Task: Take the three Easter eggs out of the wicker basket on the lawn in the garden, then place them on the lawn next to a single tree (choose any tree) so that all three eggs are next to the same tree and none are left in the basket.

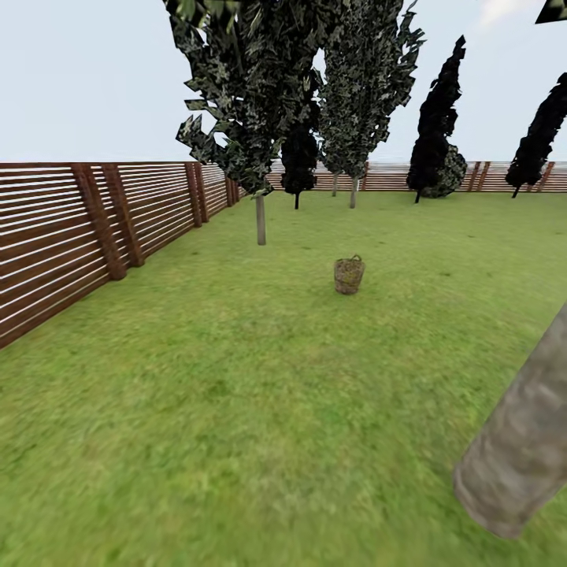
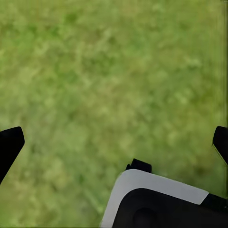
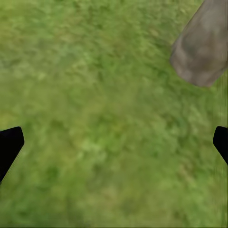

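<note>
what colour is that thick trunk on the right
Pale grey-brown with mottled patches; the tree trunk shows best in the head view.

A brown slatted wooden fence (image 1: 79, 228) runs along the left side and along the far end of the yard. Thin-trunked trees with dark leaves (image 1: 260, 94) stand before it. The sky (image 1: 79, 79) above is pale and evenly bright.

No writing anywhere to read here: the fence (image 1: 79, 228), basket (image 1: 348, 275), trunk (image 1: 524, 441) and grass (image 1: 236, 409) carry no letters, numbers, labels or signs.
</note>
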`<state>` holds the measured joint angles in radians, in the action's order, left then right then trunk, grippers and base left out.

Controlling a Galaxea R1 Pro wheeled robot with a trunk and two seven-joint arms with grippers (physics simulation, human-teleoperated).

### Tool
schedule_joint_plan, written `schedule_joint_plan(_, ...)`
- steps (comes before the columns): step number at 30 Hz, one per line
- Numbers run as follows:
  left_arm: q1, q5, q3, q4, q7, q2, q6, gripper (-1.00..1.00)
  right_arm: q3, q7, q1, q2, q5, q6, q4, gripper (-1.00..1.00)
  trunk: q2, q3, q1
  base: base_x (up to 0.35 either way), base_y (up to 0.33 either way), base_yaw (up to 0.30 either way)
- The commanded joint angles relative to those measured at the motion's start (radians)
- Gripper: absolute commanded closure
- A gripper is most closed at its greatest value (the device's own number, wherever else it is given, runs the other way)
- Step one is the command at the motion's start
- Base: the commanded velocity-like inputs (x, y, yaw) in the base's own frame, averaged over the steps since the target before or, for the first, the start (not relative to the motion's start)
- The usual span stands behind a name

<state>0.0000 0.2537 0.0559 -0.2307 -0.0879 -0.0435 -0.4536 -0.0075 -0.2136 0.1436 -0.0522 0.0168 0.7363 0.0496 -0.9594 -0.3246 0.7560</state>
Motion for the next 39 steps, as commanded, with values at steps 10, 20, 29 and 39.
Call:
schedule_joint_plan(10,0.000,-0.004,0.004,-0.001,-0.002,0.000,-0.002,-1.00,0.000,0.000,0.001,-0.003,0.002,0.004,0.001,-1.00,-0.001,-0.001,0.001,0.324,0.000,0.000)
schedule_joint_plan(20,0.000,-0.004,0.004,-0.001,-0.002,0.000,-0.001,-1.00,0.000,0.000,0.001,-0.003,0.000,0.005,0.001,-1.00,-0.001,-0.001,0.001,0.324,0.000,0.000)
schedule_joint_plan(29,0.000,-0.003,0.004,-0.001,-0.002,0.000,-0.001,-1.00,0.003,0.004,0.001,-0.007,-0.004,0.005,0.001,-1.00,-0.001,-0.001,0.001,0.328,0.051,0.000)
schedule_joint_plan(39,0.000,-0.004,0.004,-0.001,-0.002,-0.001,-0.001,-1.00,0.004,0.006,0.001,-0.012,-0.005,0.005,0.001,-1.00,-0.001,-0.001,0.001,0.326,0.156,-0.085)
